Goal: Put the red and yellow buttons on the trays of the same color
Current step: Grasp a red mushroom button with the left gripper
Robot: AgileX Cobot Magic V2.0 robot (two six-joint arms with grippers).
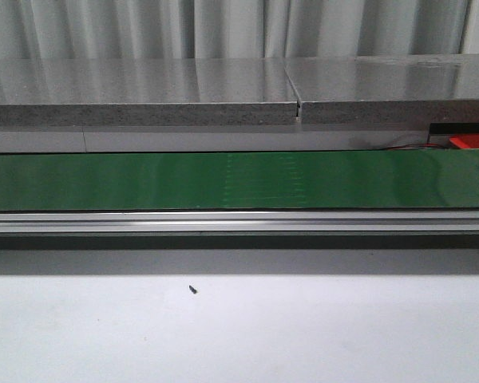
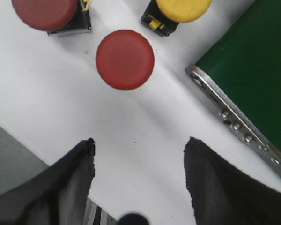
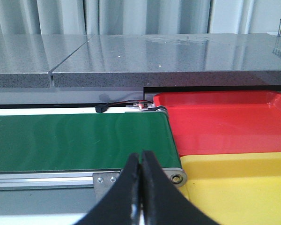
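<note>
In the left wrist view a red button point(image 2: 125, 59) lies on the white table, ahead of my open left gripper point(image 2: 139, 145), which holds nothing. A second red button point(image 2: 45, 12) on a black base and a yellow button point(image 2: 183, 9) on a black base sit farther on. In the right wrist view my right gripper point(image 3: 141, 157) is shut with nothing between its fingers, in front of the belt's end. The red tray point(image 3: 225, 123) and the yellow tray point(image 3: 241, 187) lie side by side beyond the belt's end. Neither gripper shows in the front view.
A green conveyor belt point(image 1: 239, 180) with an aluminium rail point(image 1: 239, 221) crosses the front view, behind a white table point(image 1: 239, 327) bearing a small dark speck point(image 1: 191, 290). A grey stone ledge point(image 1: 144, 100) runs behind. The belt's metal end plate point(image 2: 234, 124) is near the left gripper.
</note>
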